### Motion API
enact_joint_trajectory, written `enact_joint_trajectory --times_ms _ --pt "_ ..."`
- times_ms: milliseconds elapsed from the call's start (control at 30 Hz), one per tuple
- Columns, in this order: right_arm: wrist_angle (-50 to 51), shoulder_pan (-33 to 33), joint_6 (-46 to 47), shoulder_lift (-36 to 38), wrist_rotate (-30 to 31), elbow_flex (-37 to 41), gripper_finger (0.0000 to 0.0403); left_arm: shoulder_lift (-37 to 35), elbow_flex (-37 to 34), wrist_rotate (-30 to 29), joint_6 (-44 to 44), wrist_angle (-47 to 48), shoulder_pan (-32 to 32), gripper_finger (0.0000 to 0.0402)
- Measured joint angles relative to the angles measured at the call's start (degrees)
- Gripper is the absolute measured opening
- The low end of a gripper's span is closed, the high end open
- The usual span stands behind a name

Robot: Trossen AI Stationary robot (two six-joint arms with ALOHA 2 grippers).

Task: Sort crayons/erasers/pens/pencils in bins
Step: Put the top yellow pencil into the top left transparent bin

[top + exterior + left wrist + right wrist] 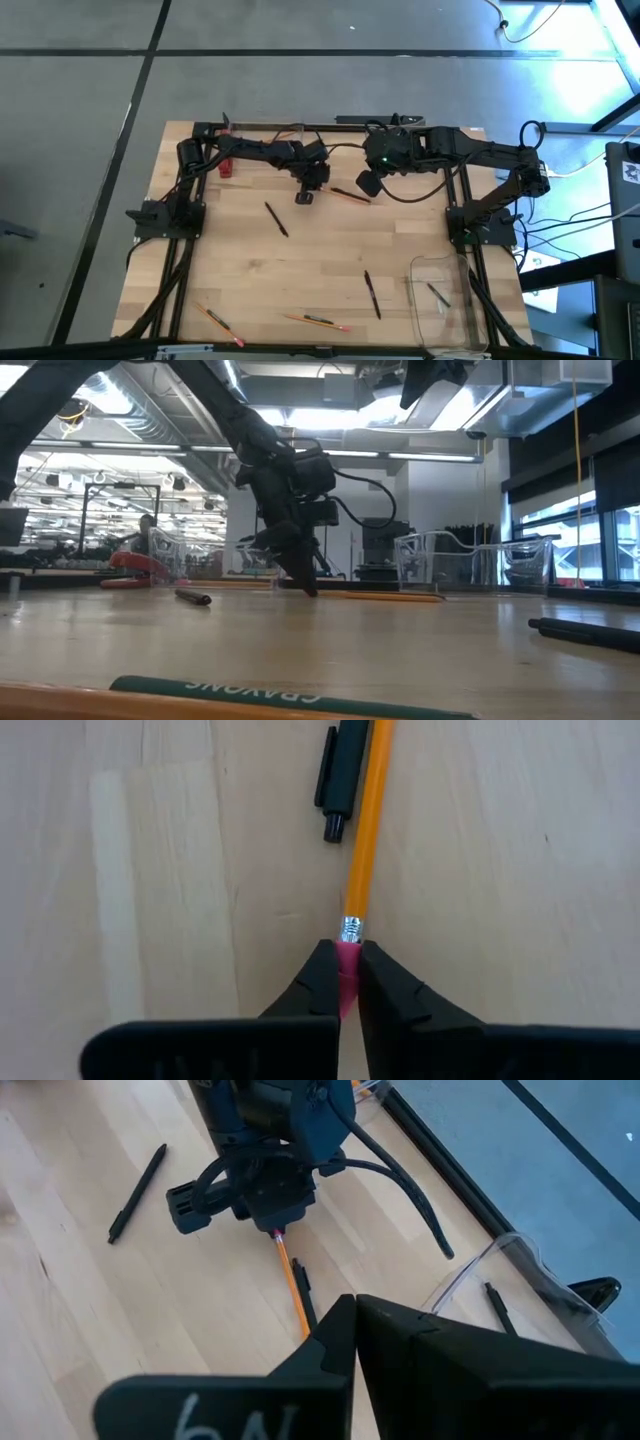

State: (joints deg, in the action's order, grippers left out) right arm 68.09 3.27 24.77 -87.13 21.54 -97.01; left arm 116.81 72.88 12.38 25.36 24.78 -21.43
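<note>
Pencil [250, 693] lies nearest on the desk [330, 270]. Farther off, left pincer [346, 982] pinches a pencil [366, 830] by its pink eraser beside a pen [338, 775]; light, stiff, likely to pivot. Right pincer [354, 1316] hovers, pressed together.

- We see a pale wooden table [320, 270] made of joined planks, with a black metal frame [185, 250] along its sides.
- A small red object [226, 166] lies near the table's far left edge; we cannot tell what it is.
- Around the table lies a grey floor [90, 90] crossed by dark lines.
- Loose cables [580, 215] trail to the right of the table.
- In the low view, a green strip with upside-down lettering [270, 695] lies close to the camera.
- Ceiling lights [300, 415] glow in the room behind.
</note>
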Motion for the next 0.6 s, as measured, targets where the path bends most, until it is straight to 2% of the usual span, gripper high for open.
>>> enact_joint_trajectory --times_ms 167,367,600 --pt "0.0 0.0 -0.2 0.0 0.0 0.0 0.0016 0.0 0.0 0.5 -5.1 -0.1 -0.1 0.0005" --pt "0.0 0.0 -0.2 0.0 0.0 0.0 0.0016 -0.3 0.0 1.0 -6.2 0.2 -0.5 0.0004" --pt "-0.1 0.0 0.2 0.0 0.0 0.0 0.0016 -3.2 -0.5 2.4 -7.5 6.0 -0.4 0.0004"
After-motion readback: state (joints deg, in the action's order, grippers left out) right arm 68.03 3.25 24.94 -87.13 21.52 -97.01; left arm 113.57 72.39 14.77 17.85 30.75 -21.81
